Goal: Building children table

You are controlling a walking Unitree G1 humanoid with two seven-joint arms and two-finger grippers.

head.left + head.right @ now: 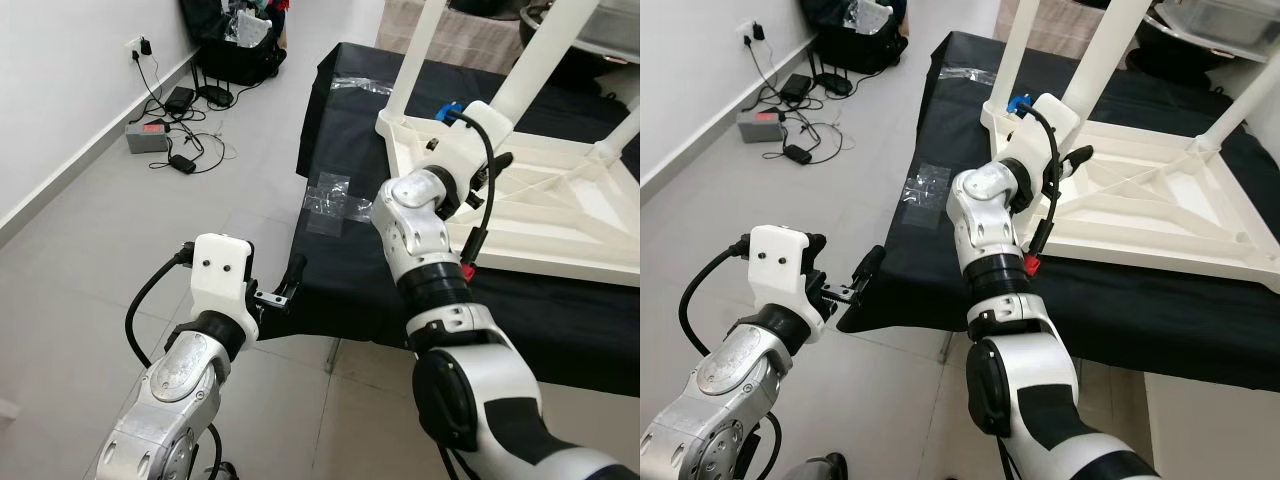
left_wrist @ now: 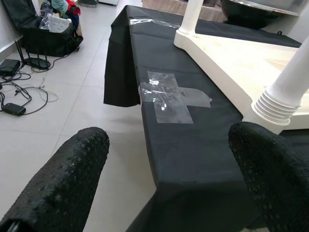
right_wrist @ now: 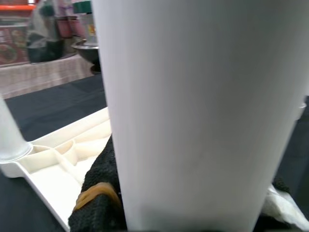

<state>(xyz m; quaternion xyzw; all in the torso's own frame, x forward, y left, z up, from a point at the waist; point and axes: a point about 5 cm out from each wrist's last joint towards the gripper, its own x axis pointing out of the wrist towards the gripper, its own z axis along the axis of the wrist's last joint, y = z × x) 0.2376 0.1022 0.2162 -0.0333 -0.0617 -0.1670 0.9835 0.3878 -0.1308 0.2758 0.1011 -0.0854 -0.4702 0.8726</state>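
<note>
R gripper (image 3: 193,212): clamped round white table leg (image 3: 193,96), black fingers (image 3: 99,193) pressed on both sides of it.
Leg axis: upright, rising from corner of the upturned children table (image 1: 560,215); other legs (image 1: 415,50) also point up.
R arm: bent at elbow, reaching fwd over tabletop edge, wrist at table's near-left corner.
Table posn: upside down on black-covered tabletop (image 1: 350,280), ribbed underside facing up.
L gripper (image 1: 285,285): spread apart, nothing between fingers (image 2: 58,188); hovers off tabletop's near-left edge, over floor (image 1: 120,230).
L arm: raised, forearm angled up-fwd.
Tape patch (image 2: 171,96): clear, stuck on cloth ahead of L gripper.
Floor by wall: cables and adapters (image 1: 170,130), black bag (image 1: 235,40).
</note>
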